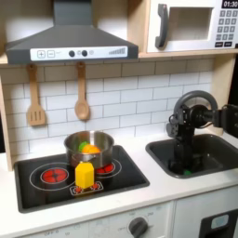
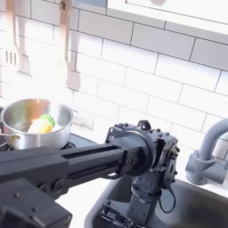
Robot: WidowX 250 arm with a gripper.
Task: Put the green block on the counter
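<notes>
Green block — right at gripper — inside sink.

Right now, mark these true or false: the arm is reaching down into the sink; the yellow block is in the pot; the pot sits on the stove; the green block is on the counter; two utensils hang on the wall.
1. True: the arm reaches down into the sink.
2. False: the yellow block stands on the stove, in front of the pot.
3. True.
4. False: the green block shows low in the sink by the gripper, not on the counter.
5. True: two wooden utensils.
</notes>
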